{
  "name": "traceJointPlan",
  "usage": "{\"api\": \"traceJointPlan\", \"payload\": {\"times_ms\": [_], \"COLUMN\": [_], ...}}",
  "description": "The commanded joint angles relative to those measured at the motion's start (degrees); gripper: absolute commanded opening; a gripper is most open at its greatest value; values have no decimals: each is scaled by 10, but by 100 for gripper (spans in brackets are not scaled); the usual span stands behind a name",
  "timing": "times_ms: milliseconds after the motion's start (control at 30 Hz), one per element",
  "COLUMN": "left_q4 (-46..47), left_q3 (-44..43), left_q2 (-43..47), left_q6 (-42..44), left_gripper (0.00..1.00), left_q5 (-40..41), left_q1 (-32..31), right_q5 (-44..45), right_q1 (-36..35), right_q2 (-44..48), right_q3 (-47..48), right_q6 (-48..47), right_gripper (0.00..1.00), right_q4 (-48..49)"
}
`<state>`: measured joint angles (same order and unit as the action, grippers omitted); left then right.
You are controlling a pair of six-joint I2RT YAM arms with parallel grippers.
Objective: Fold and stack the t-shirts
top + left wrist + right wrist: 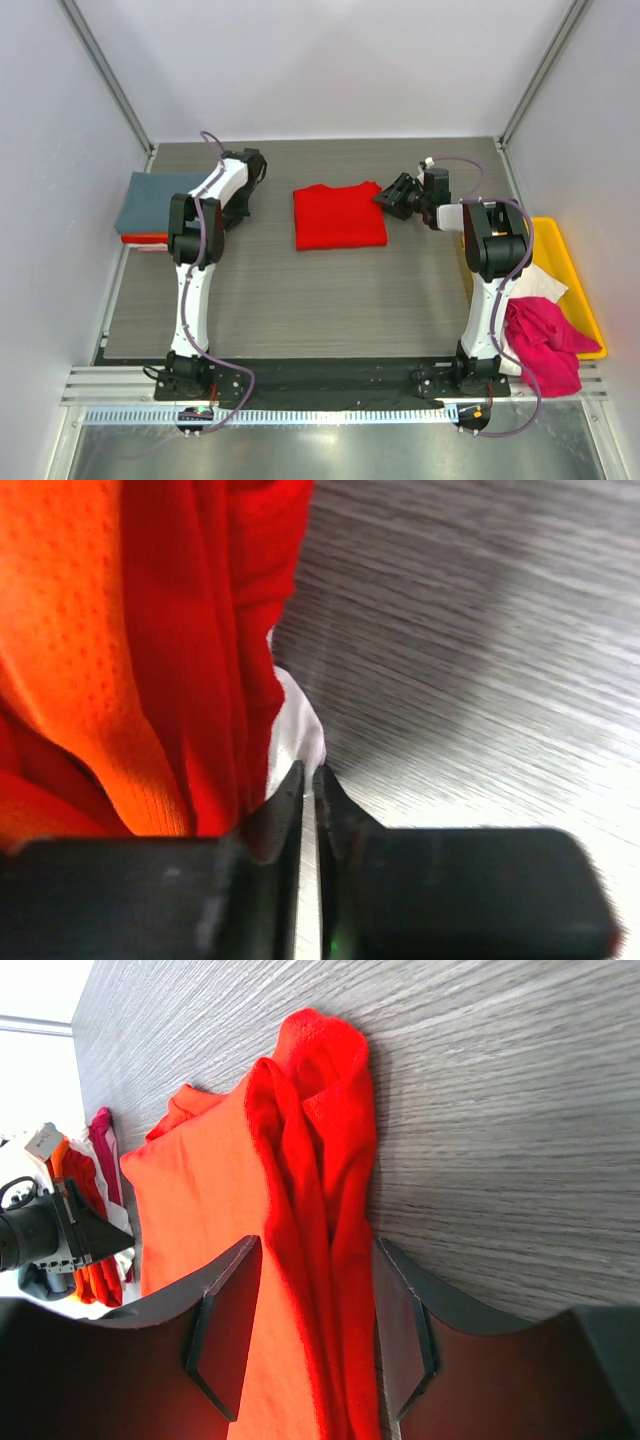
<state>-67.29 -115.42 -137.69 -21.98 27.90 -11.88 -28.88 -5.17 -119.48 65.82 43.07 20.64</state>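
The bright red soft cloth t-shirt (338, 215), folded to a rough rectangle, lies mid-table on the grey wood-grain table (300, 300), its right edge running near to far. The right gripper (395, 196) sits at that edge, jaws spread astride a ridge of the cloth. The left gripper (252, 166) stands left of the shirt's far-left corner, jaws pressed almost together, at the edge of a white cloth. The right arm looks better placed for the next fold.

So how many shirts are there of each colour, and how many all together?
Red shirts: 2
Grey-blue shirt: 1
Orange shirt, only its edge peeking out under the grey-blue one: 1
Pink shirts: 2
White shirts: 2
Total: 8
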Motion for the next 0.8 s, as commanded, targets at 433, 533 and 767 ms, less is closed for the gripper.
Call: {"api": "traceJointPlan", "payload": {"times_ms": [433, 533, 767], "left_q4": [80, 143, 218], "left_q3": [57, 107, 171], "left_q2": [44, 82, 131], "left_q6": [52, 59, 28], "left_gripper": [0, 0, 0], "left_q5": [3, -84, -212], "left_q1": [-76, -80, -85], "right_q5": [-5, -6, -17], "right_q1": [2, 2, 2], "right_q2": [26, 26, 18], "right_q3": [-8, -8, -4], "right_q6": [-4, -3, 6], "right_gripper": [53, 53, 53], "right_q4": [11, 10, 19]}}
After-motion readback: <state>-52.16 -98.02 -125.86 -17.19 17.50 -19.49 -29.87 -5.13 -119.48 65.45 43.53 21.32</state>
